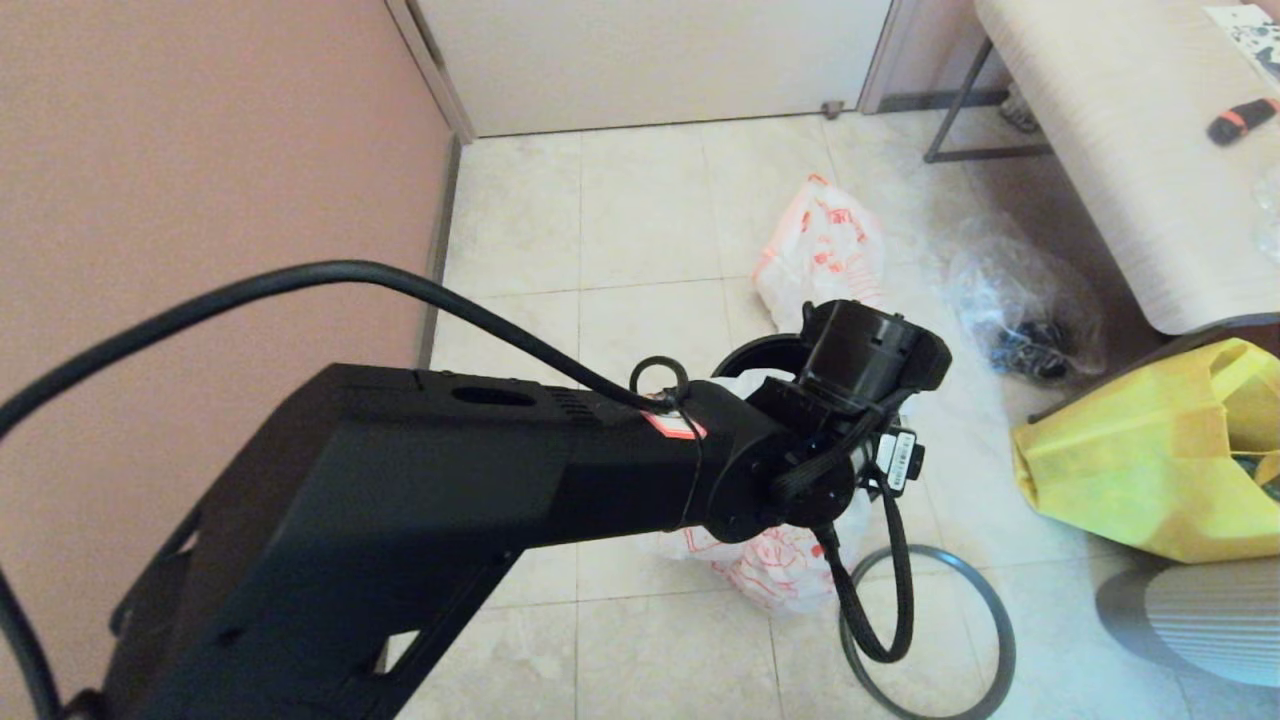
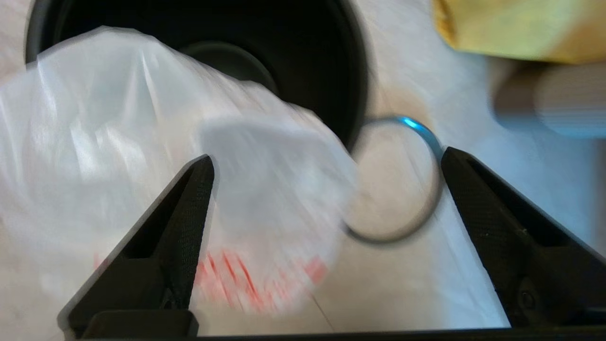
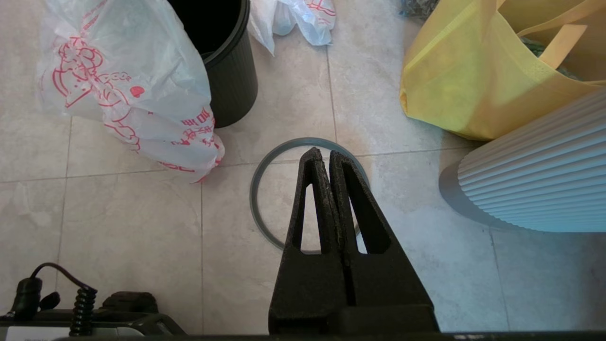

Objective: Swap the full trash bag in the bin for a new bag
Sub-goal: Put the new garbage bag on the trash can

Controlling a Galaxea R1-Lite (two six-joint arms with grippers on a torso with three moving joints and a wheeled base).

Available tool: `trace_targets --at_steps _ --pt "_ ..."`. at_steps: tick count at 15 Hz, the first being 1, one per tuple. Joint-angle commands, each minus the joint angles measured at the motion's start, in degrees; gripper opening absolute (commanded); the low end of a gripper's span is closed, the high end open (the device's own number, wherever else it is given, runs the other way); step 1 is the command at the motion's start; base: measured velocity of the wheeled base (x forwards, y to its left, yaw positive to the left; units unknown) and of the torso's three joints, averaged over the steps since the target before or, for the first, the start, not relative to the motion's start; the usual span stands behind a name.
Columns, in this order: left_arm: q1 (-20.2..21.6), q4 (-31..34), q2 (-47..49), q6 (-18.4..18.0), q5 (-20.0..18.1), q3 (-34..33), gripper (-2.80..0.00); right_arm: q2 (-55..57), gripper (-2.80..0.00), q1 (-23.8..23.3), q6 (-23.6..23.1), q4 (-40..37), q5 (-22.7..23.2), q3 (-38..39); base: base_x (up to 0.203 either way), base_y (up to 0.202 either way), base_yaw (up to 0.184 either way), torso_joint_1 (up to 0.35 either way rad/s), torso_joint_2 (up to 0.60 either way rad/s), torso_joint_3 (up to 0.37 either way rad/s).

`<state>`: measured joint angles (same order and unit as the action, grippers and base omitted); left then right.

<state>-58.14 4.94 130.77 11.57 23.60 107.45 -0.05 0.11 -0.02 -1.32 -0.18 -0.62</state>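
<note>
White plastic of the new bag [image 2: 156, 142] drapes over the bin's [image 2: 303, 57] near rim, seemingly untouched between the left hand's [image 2: 326, 161] spread fingers. The right hand [image 3: 323, 158], pressed together, hangs above the hoop [image 3: 258, 189]. The full trash bag [image 1: 820, 250] lies farther off.

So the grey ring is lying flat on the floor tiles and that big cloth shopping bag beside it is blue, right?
Not quite. The grey ring does lie flat on the floor tiles, but the big cloth shopping bag beside it is yellow, not blue. The right wrist view shows both plainly, and the head view agrees.
</note>
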Motion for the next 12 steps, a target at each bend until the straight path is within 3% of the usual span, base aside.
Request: trace_targets --at_steps 1,2,5,8,10,12 --pt "-0.46 0.44 -6.01 0.81 0.17 -4.17 -2.8 0.05 -2.8 0.06 0.02 0.0 0.01 0.01 0.0 0.0 0.0 0.0 0.0 0.0" --pt "-0.08 0.36 -8.11 1.29 0.72 -7.02 -2.8 0.05 -2.8 -0.02 -0.04 0.0 0.01 0.01 0.0 0.0 0.0 0.0 0.0 0.0" --pt "6.78 -1.16 -10.45 3.75 3.86 -9.51 -2.8 0.05 -2.8 -0.02 0.02 0.0 0.01 0.01 0.0 0.0 0.0 0.0 0.0 0.0" --pt "8.84 -1.39 -8.28 4.94 2.86 -11.13 -2.8 0.05 -2.8 -0.02 0.02 0.0 0.01 0.01 0.0 0.0 0.0 0.0 0.0 0.0" --pt "9.46 -2.58 -3.55 4.88 2.67 -8.49 -2.8 0.05 -2.8 0.02 0.02 0.0 0.01 0.01 0.0 0.0 0.0 0.0 0.0 0.0" --pt "10.39 -6.18 4.69 4.18 2.52 -1.48 -2.8 0.05 -2.8 -0.02 0.02 0.0 0.01 0.01 0.0 0.0 0.0 0.0 0.0 0.0"
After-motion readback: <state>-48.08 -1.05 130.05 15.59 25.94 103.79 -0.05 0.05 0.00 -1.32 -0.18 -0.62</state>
